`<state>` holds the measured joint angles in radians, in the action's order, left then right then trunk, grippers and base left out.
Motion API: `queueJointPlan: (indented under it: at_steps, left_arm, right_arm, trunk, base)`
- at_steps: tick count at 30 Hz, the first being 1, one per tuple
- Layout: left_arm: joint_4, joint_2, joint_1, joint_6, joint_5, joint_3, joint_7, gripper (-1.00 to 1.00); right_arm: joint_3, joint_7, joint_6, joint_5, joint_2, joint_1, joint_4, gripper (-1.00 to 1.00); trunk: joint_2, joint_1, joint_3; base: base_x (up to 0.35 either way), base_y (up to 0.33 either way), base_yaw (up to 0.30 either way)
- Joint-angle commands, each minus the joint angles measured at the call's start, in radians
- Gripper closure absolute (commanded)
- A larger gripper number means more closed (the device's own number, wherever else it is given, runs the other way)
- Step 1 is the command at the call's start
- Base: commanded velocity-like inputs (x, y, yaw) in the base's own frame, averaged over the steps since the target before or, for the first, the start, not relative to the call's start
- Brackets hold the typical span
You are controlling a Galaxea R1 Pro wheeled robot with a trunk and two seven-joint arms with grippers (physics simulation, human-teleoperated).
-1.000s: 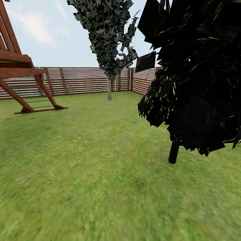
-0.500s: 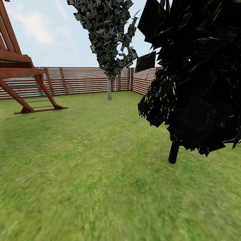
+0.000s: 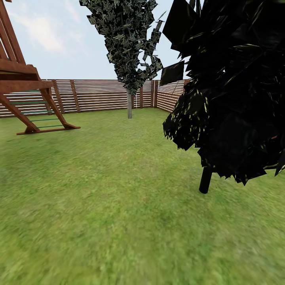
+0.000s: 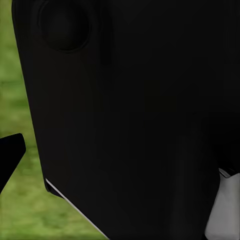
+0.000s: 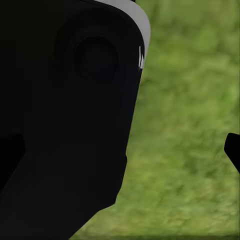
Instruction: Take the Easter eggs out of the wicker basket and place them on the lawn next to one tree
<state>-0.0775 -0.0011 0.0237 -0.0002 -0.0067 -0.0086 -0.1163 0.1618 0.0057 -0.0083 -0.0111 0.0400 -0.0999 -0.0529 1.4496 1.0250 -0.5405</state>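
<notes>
While the robot stands on the lawn [image 3: 118, 206] of the garden, its head camera looks across open grass to a brown slatted fence [image 3: 99, 95], with a wooden play frame [image 3: 27, 95] far off to one side and a near-black cone-shaped tree [image 3: 233, 99] looming close ahead. A second dark, narrow tree [image 3: 129, 47] rises on a pale trunk by the fence. From either gripper's own vantage, blurred grass lies beyond a large black body of the robot pressed close to the lens; dark finger tips edge both wrist views, yet whether the jaws of either stand apart or together cannot be told. No basket and no eggs can be made out from here, so the job looks barely begun and the robot appears to be searching. The risk is plain: driving on could brush the low black foliage, though settling on either of these dark trees would be fine, as the eggs may go beside any tree.
</notes>
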Motion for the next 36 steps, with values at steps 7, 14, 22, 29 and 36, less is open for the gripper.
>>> queueJointPlan:
  at_steps: [7, 14, 22, 29, 36]
  left_arm:
    - [-0.002, 0.000, 0.001, 0.000, 0.000, -0.001, -0.002, -1.00]
    - [-0.002, 0.000, 0.001, 0.000, 0.000, -0.001, -0.002, -1.00]
    - [-0.002, 0.000, 0.001, 0.000, 0.000, -0.001, -0.002, -1.00]
    - [-0.002, 0.000, 0.001, 0.000, -0.001, -0.001, -0.002, -1.00]
    - [-0.002, 0.000, 0.001, 0.000, 0.000, -0.001, -0.002, -1.00]
  right_arm:
    - [0.005, 0.001, -0.001, -0.001, 0.000, -0.001, -0.002, -1.00]
    - [0.005, 0.001, -0.001, -0.001, 0.000, -0.001, -0.002, -1.00]
    - [0.005, 0.001, -0.001, -0.001, 0.000, -0.001, -0.002, -1.00]
    - [0.005, 0.001, -0.001, -0.001, 0.000, -0.001, -0.002, -1.00]
    - [0.005, 0.001, -0.001, -0.001, 0.000, -0.001, -0.002, -1.00]
  trunk:
    - [0.000, 0.000, -0.001]
    - [0.000, 0.000, -0.001]
    - [0.000, 0.000, -0.001]
    - [0.000, 0.000, -0.001]
    - [0.000, 0.000, -0.001]
  base:
    - [0.000, 0.000, 0.000]
    - [0.000, 0.000, 0.000]
    - [0.000, 0.000, 0.000]
    - [0.000, 0.000, 0.000]
    - [0.000, 0.000, 0.000]
